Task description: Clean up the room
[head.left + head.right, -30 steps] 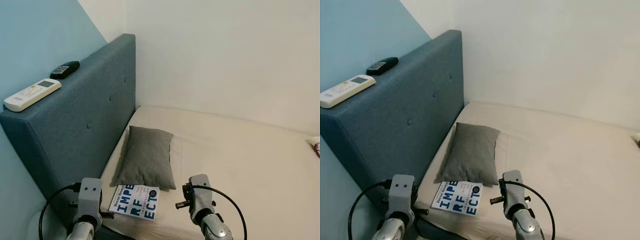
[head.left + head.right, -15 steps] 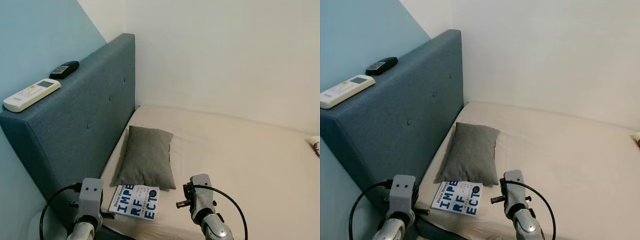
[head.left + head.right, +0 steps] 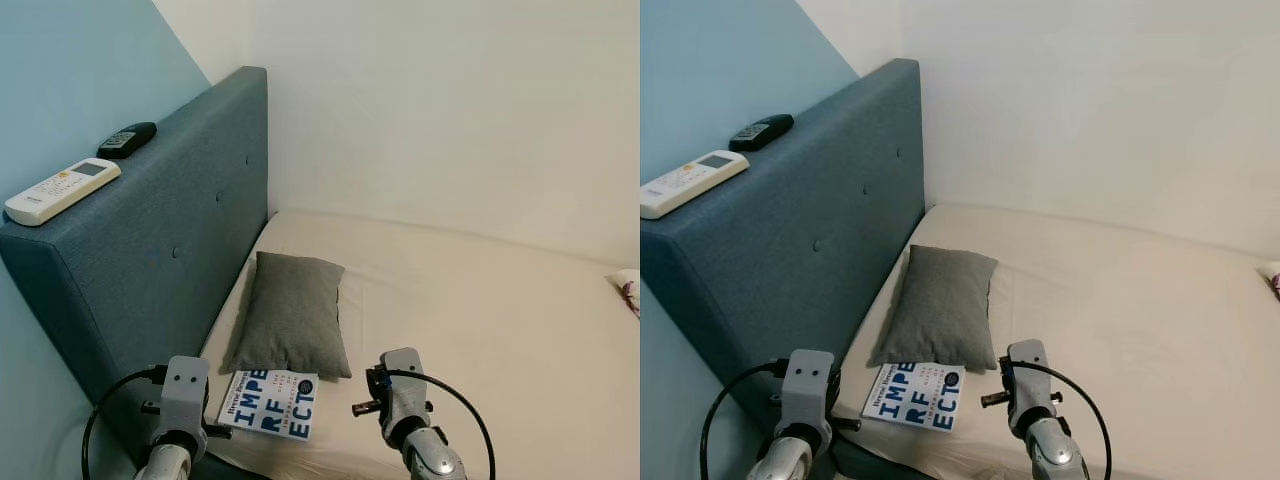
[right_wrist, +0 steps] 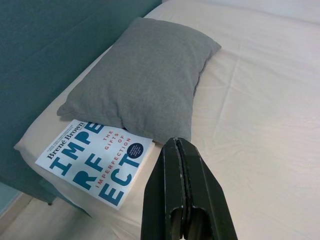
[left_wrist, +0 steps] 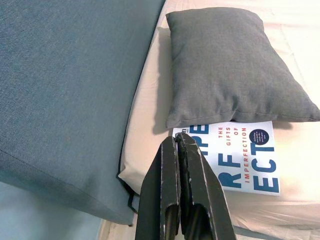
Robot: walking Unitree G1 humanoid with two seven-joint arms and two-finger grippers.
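Note:
A white book with blue letters [image 3: 270, 402] lies at the near corner of the bed, its far edge tucked under a grey pillow [image 3: 293, 314]. The book [image 5: 235, 156] and the pillow [image 5: 232, 62] also appear in the left wrist view, where my left gripper [image 5: 176, 141] is shut and empty, hovering at the bed's edge beside the book. My right gripper [image 4: 176, 145] is shut too, empty, above the sheet just right of the book [image 4: 95, 161] and the pillow [image 4: 142, 79]. Both wrists [image 3: 184, 395] [image 3: 400, 390] are low in the head view.
A blue padded headboard [image 3: 150, 250] stands on the left, with a white remote [image 3: 62, 189] and a black remote [image 3: 127, 139] on its top. The beige mattress [image 3: 480, 310] stretches right to a white wall. A small item [image 3: 628, 290] lies at the bed's far right edge.
The view has shifted very slightly; the arms and the objects stay where they were.

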